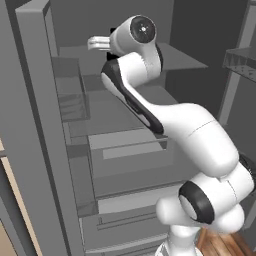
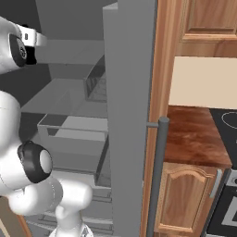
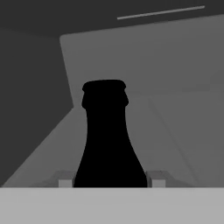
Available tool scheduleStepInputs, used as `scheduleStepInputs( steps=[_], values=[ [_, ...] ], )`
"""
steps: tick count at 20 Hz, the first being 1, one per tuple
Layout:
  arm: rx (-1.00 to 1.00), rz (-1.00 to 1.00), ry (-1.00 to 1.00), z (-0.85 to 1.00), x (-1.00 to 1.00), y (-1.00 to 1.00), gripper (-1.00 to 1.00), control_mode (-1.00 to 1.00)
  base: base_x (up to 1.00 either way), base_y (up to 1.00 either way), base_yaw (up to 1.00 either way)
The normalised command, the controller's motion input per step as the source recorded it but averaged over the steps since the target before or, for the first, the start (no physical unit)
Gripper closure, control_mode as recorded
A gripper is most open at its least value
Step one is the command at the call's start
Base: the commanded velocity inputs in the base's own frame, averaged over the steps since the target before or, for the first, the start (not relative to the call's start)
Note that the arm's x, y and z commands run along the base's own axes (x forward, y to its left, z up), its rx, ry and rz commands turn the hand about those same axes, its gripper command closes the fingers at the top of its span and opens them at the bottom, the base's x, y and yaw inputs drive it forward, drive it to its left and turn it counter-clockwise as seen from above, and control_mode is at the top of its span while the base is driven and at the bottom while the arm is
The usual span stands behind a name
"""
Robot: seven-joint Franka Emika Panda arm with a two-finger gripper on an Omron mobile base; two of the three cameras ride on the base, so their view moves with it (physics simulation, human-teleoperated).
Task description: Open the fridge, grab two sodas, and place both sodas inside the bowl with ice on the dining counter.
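The fridge (image 1: 131, 146) stands open, with its grey shelves in front of the arm. My hand reaches into the upper compartment. A soda, the slim black cola bottle (image 3: 106, 131), stands upright right in front of the hand camera; its neck and cap show and its lower part is cut off. My gripper (image 3: 111, 179) is shut on the bottle, one fingertip pressed on each side of its body. The bowl with ice and the dining counter are out of view.
The open left fridge door (image 1: 35, 130) carries clear bins (image 1: 70, 95). The right door (image 2: 129, 115) with its long bar handle (image 2: 159, 176) stands close to wooden cabinets (image 2: 199, 23). A dark wood countertop (image 2: 194, 136) lies beside a stove (image 2: 227, 121).
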Motion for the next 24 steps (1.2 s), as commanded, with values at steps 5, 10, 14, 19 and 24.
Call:
scheduleStepInputs(
  steps=[5,10,14,19,24],
  values=[
    [0.02,0.02,0.00,-0.06,-1.00,-0.21,1.00,-1.00,0.00,0.00,0.00],
    [0.04,0.01,0.00,-0.15,-1.00,-0.24,1.00,-1.00,0.00,0.00,0.00],
    [0.01,0.00,0.00,-0.29,-1.00,-0.29,1.00,-1.00,0.00,0.00,0.00],
    [0.00,0.00,0.00,-0.33,-1.00,-0.40,1.00,-1.00,0.00,0.00,0.00],
    [0.00,0.00,0.00,-0.30,-1.00,-0.56,1.00,-1.00,0.00,0.00,0.00]
  ],
)
